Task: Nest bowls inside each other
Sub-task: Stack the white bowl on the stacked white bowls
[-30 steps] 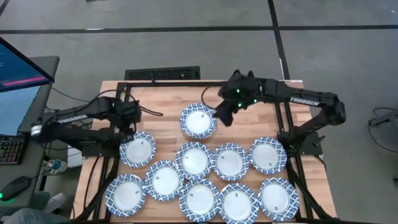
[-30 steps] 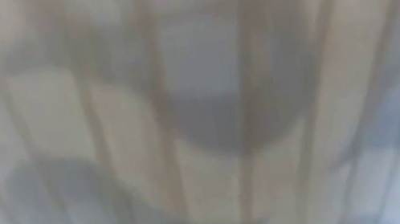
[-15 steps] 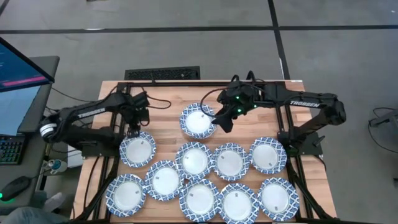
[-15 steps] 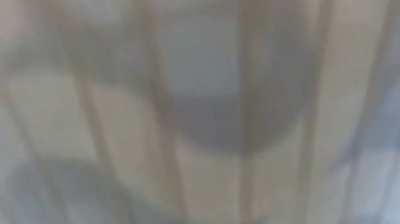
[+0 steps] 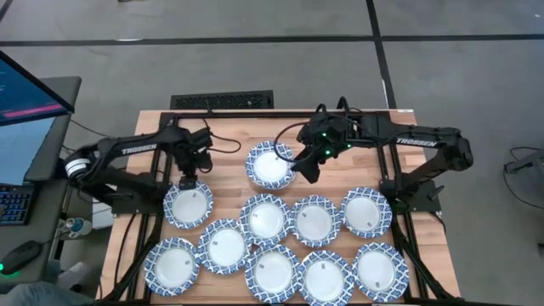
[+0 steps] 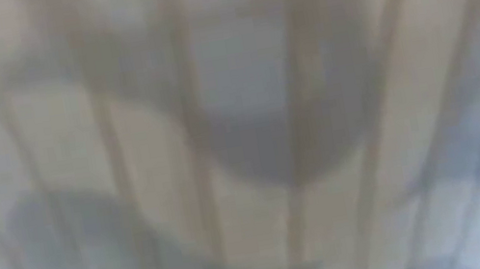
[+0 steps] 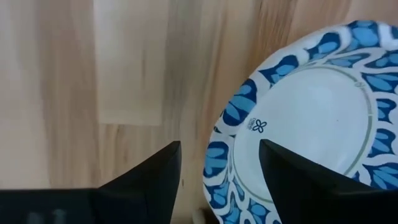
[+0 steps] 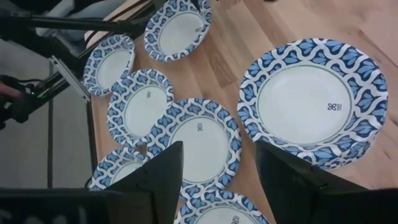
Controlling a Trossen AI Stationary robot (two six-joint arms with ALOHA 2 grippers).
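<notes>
Bowls point(image 5: 266, 218) lie spread over the wooden table point(image 5: 225, 140): two rows toward the near edge, one at the left end point(image 5: 188, 204), and one apart toward the far side point(image 5: 270, 165), which in the right wrist view looks like several nested together. Left gripper point(image 5: 187, 180) sits at the far rim of the left-end bowl point(image 7: 311, 118), fingers point(image 7: 146, 180) parted, straddling the rim, holding nothing. Right gripper point(image 5: 304, 163) hangs just beside the separate bowl's right rim, fingers point(image 8: 155, 177) apart, empty. Low view blurred, unreadable.
</notes>
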